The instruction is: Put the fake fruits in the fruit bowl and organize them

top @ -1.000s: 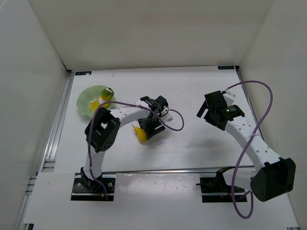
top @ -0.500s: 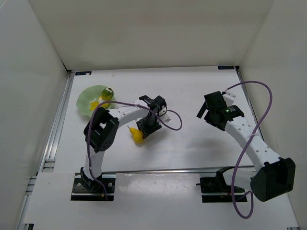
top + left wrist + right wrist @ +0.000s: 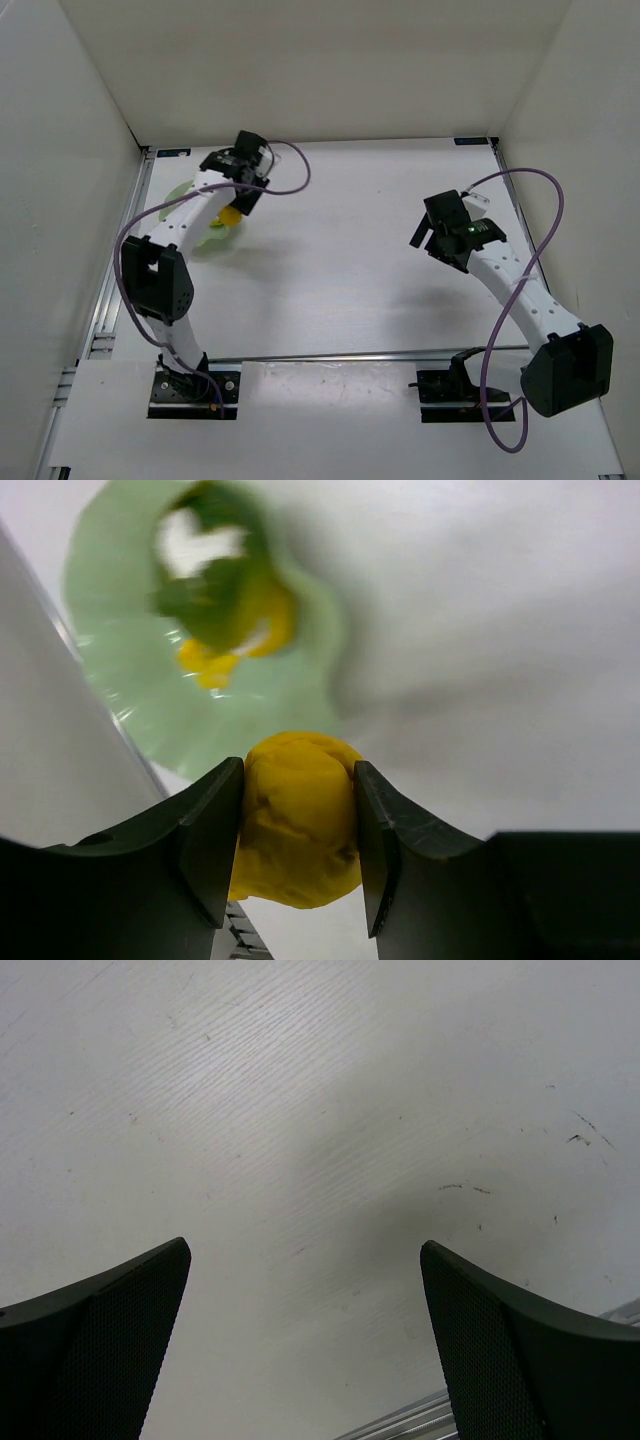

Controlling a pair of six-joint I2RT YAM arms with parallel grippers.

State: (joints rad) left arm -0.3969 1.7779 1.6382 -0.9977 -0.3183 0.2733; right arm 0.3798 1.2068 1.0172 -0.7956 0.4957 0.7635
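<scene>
Left fingers (image 3: 212, 830): clenched on the yellow pear (image 3: 298, 825), one finger on each flank; lower middle of the wrist view
Yellow pear: held off the bench (image 3: 360, 260), at the edge of the fruit bowl (image 3: 120, 670); not yet resting inside it, as far as can be judged
Fruit bowl: upper left of the top view, partly hidden under the left arm
Already in the bowl: the olive-green fruit (image 3: 210, 575) with its white patch and the yellow-and-white piece (image 3: 245, 630); they look to be touching, though the wrist view is blurred
Right fingers (image 3: 100, 1310): spread wide, grasping nothing; over bare bench at the right of the top view
Done: two of the three fruits lie in the bowl; the third is in the grip at its rim
Left to do: set the pear down beside the other two and release it; probably little tidying after that
</scene>
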